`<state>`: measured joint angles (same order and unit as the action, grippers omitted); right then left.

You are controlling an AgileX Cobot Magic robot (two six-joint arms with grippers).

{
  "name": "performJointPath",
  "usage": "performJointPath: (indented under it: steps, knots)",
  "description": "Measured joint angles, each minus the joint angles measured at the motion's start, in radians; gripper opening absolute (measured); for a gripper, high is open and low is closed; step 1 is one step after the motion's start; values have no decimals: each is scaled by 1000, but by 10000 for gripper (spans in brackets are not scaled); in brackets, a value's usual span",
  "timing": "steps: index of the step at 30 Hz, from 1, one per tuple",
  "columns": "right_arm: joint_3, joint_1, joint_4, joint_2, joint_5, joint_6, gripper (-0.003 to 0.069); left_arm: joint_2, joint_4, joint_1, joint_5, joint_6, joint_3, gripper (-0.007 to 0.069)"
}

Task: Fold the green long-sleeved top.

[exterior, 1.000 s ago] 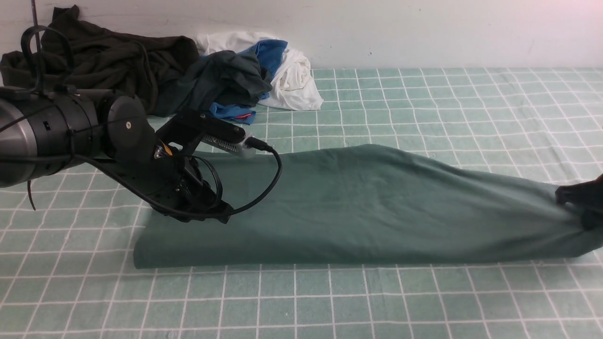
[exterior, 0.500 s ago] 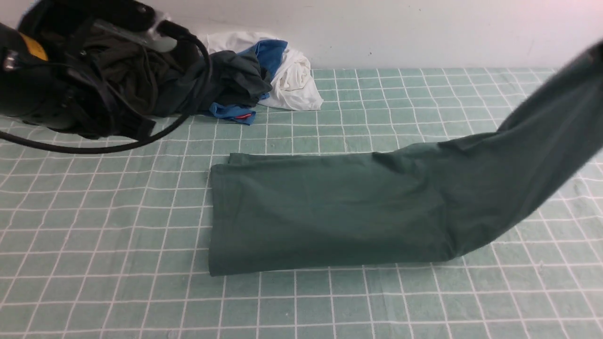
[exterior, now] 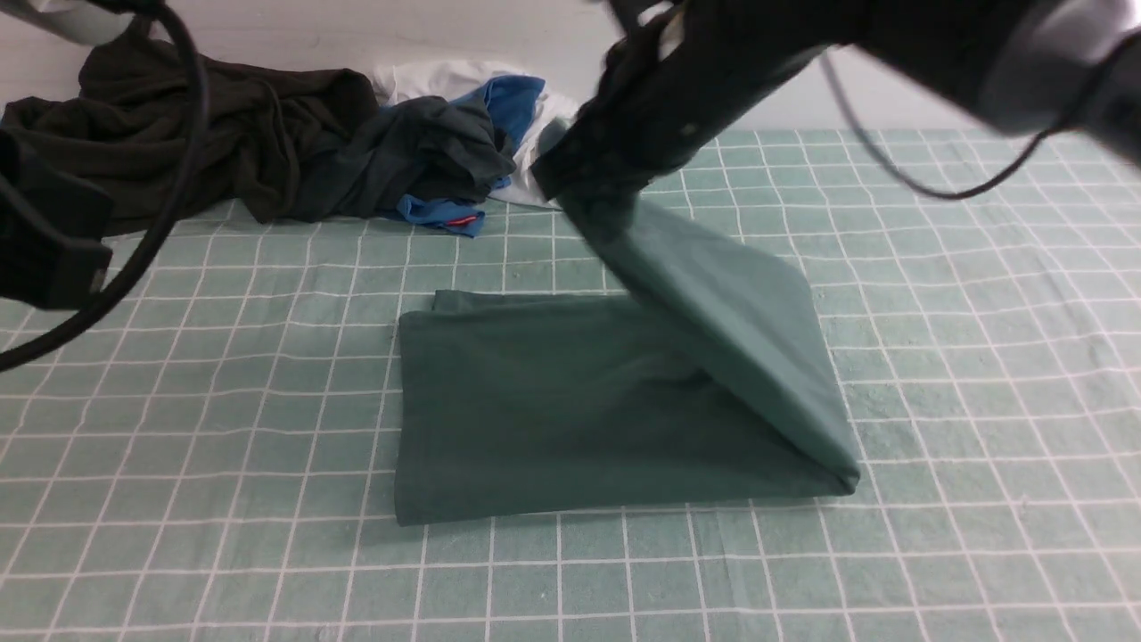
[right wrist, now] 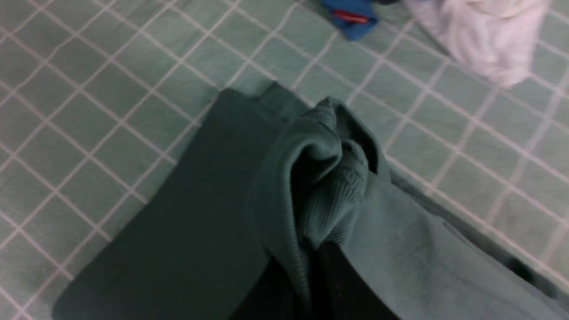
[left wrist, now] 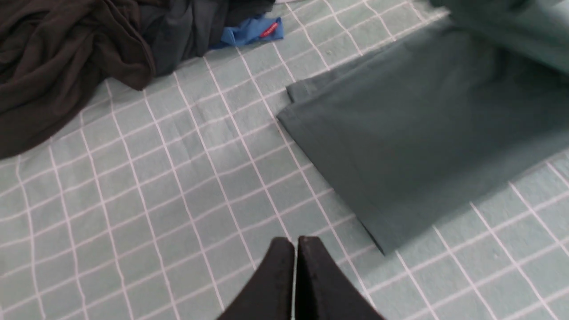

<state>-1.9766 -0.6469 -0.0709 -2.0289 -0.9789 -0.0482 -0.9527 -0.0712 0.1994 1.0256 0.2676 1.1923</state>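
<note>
My right end effector [right wrist: 320,271] is clamped on the ribbed end of the green long-sleeved top [exterior: 553,419] and holds it raised over the half lying flat mid-desk [exterior: 178,535], with the crease toward 3 o'clock. My left end effector [left wrist: 295,251] is closed on nothing, over the desk off the top's 9 o'clock side. A clothes heap [exterior: 267,143] sits at 11 o'clock.
</note>
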Motion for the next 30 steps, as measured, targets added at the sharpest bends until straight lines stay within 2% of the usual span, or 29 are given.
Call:
performJointPath:
  steps: [7, 8, 10, 11, 12, 13, 14, 15, 16, 17, 19, 21, 22, 23, 24, 30]
  knots:
    - [-4, -61, -77, -141, 99, 0, 43, 69, -7, 0, 58, -1, -67, -3]
    - [-4, -66, -129, -161, 114, 0, 89, 89, -7, 0, 69, -2, -87, -3]
    - [-4, -67, -163, -166, 122, -1, 125, 101, -7, 0, 75, -3, -103, -3]
    - [-4, -69, -196, -166, 125, -7, 168, 113, -7, 0, 77, -3, -116, -3]
    - [-16, -70, -247, -161, 118, -28, 258, 135, -7, 0, 77, -3, -136, -3]
    - [-20, -70, -255, -160, 114, -35, 268, 137, -7, 0, 77, -3, -140, -3]
    - [-30, -70, -266, -151, 92, -59, 339, 152, -7, 0, 77, -3, -152, -3]
    - [-33, -70, -267, -145, 81, -67, 358, 156, -7, 0, 77, -3, -158, -3]
    - [-47, -69, -251, -130, 22, -90, 426, 172, -7, 0, 77, -3, -170, -3]
    - [-55, -66, -215, -116, -28, -94, 464, 181, -7, 0, 79, -3, -177, -3]
    - [-60, -60, -135, -98, -96, -72, 494, 196, -8, 0, 84, -3, -184, -3]
    - [-63, -57, -71, -96, -135, -44, 502, 199, -8, 0, 91, -3, -185, -3]
    - [-64, -52, 24, -97, -186, -9, 506, 206, -8, 0, 102, -5, -185, -3]
    - [-64, -51, 33, -99, -192, -4, 507, 205, -8, 0, 103, -5, -185, -3]
    - [-64, -49, 98, -110, -235, 13, 507, 209, -8, 0, 112, -6, -185, -3]
    - [-55, -49, 148, -87, -265, 17, 475, 306, 1, 0, 146, -32, -211, -3]
